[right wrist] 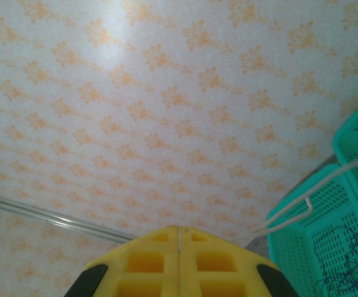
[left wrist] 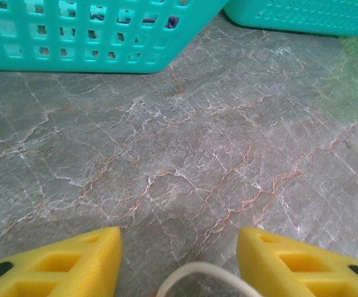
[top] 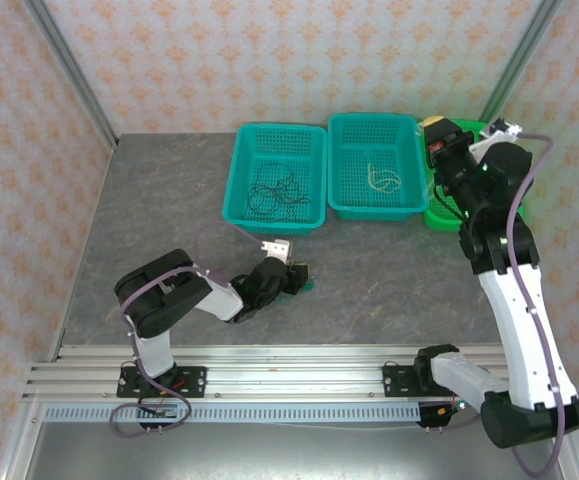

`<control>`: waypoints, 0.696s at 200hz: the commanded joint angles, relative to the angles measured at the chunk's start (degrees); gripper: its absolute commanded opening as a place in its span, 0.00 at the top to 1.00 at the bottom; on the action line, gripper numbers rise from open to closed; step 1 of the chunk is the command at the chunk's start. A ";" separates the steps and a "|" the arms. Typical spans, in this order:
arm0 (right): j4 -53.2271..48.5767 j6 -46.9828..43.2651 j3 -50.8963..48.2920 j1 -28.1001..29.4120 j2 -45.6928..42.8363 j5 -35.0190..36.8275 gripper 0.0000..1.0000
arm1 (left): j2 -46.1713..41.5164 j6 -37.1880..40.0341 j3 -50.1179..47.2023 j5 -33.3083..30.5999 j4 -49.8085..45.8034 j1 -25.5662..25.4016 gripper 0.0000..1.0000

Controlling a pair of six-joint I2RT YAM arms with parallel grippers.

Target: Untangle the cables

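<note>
Left gripper point(left wrist: 179, 247) was low over the grey marbled table point(left wrist: 185, 142). Its yellow fingers point(left wrist: 73, 257) were spread wide with nothing gripped. A thin whitish cable loop point(left wrist: 197, 265) lay on the table in the gap, touching neither finger as far as I could see. In the top view a bit of green cable showed just beside that gripper.

Right gripper point(right wrist: 179, 230) was raised, fingers pressed together. A thin whitish strand point(right wrist: 306, 204) ran from beside its tip toward the baskets. I couldn't tell whether it was pinched or just passing behind.

Rest of the cables:
- A tangle of thin black cables point(top: 274, 190) sat in the left teal plastic mesh basket point(top: 269, 222).
- One short whitish cable point(top: 381, 178) sat in the second teal mesh basket point(top: 374, 212) next to it.

Handling, my read:
- They were near weightless and floppy, with no stiffness, so they'd drape and snag rather than push.
- The jacket looked thin and smooth, likely to slip from a loose pinch, so a grip needed full closure.
- They weren't fragile, but yanking would tighten any knot.
- For the loop, I'd take the top of the arch, pads straddling the wire, tips down on the table.
- For the black clump, I'd grab one outer loop, not the middle.
</note>
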 commanded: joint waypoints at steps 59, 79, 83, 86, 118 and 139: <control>2.65 -4.79 6.39 -0.54 8.36 3.58 1.00 | -27.91 3.83 -2.68 2.38 -13.83 0.25 0.09; 5.09 -4.35 7.14 -0.54 12.91 1.73 1.00 | -36.39 5.48 -1.99 0.52 -20.71 0.24 0.00; 5.30 -4.46 7.45 -0.54 13.68 1.52 1.00 | -37.83 5.79 -1.82 0.14 -22.07 0.23 0.00; 5.26 -4.47 7.75 -0.54 14.24 1.50 1.00 | -38.91 6.08 -1.72 -0.25 -23.06 0.25 0.00; 6.56 -5.43 7.20 -0.54 18.51 0.56 1.00 | -48.55 7.60 -2.00 -2.70 -29.82 0.37 0.00; 8.69 -6.43 3.82 -0.54 19.26 0.92 1.00 | -53.05 7.50 -3.08 -3.54 -32.25 0.32 0.00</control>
